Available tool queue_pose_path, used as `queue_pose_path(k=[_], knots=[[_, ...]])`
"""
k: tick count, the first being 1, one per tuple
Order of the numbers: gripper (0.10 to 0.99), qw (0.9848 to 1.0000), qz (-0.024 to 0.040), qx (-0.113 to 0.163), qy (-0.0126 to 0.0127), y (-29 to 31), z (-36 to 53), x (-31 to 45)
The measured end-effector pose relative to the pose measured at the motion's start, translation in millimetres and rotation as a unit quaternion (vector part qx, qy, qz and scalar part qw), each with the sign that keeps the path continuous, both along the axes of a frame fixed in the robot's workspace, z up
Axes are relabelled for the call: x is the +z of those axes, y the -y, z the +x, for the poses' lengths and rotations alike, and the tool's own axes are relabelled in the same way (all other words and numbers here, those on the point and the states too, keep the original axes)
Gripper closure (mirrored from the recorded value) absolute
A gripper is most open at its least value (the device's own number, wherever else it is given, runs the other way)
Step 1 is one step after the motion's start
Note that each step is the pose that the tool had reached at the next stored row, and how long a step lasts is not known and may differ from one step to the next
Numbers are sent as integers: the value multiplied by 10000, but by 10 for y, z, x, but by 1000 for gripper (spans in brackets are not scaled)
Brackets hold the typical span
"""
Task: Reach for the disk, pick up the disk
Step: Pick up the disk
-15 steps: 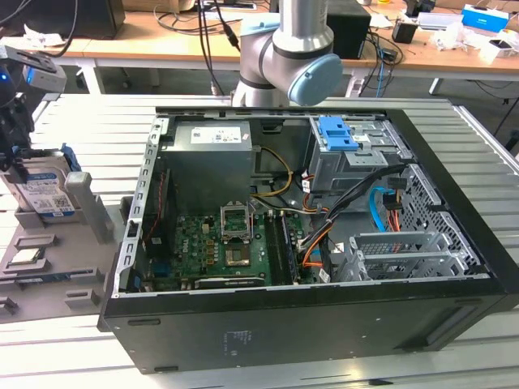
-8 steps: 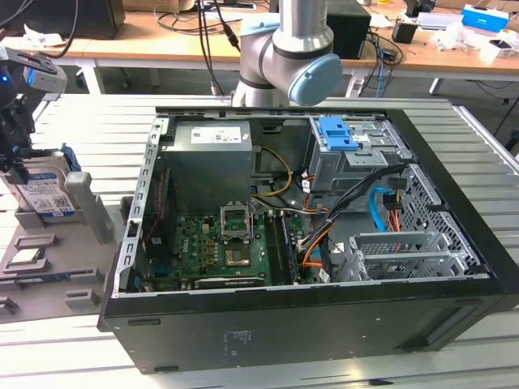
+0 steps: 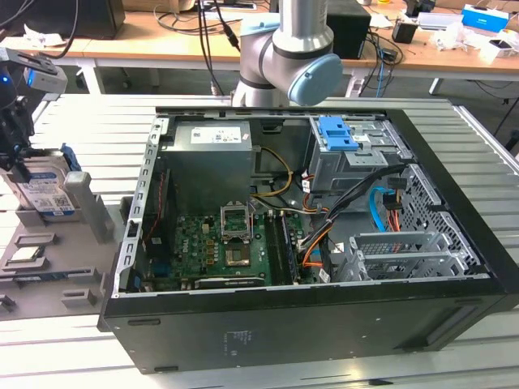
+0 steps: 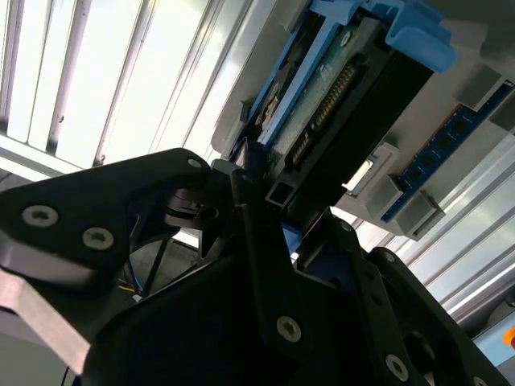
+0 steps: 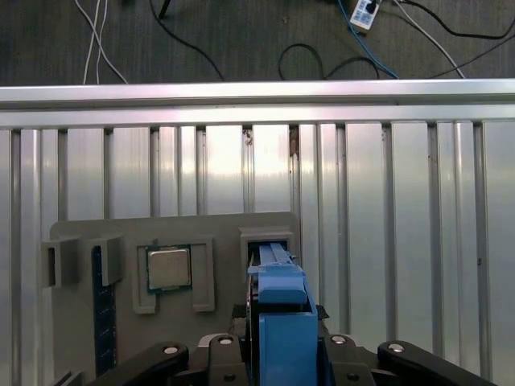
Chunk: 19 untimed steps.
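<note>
On the bench (image 3: 73,356), to the exterior view's left of the open case (image 3: 324,332), a grey holder (image 3: 85,271) stands the disk (image 3: 45,193) upright. The end effector (image 3: 18,154) sits at its top edge; clamped or not, I cannot tell. The reach is likely ending; lifting needs a firm, straight pull.

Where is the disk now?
At the exterior view's far left, the disk stands on edge in the grey tray beside the computer case, with the gripper at its top.

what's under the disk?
The disk stands on edge in a slot of the grey tray. The slot's walls cover its lower edge and whatever lies beneath. The gripper sits at its top.
</note>
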<state>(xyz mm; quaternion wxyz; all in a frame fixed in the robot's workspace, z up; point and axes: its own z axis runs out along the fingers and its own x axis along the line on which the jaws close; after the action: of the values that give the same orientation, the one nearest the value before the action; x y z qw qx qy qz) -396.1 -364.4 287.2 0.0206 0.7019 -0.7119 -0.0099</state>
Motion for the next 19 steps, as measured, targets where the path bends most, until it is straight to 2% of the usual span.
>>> queue_pose_path(k=[19], knots=[[718, 10000, 2, 0, 3, -1, 3, -8]])
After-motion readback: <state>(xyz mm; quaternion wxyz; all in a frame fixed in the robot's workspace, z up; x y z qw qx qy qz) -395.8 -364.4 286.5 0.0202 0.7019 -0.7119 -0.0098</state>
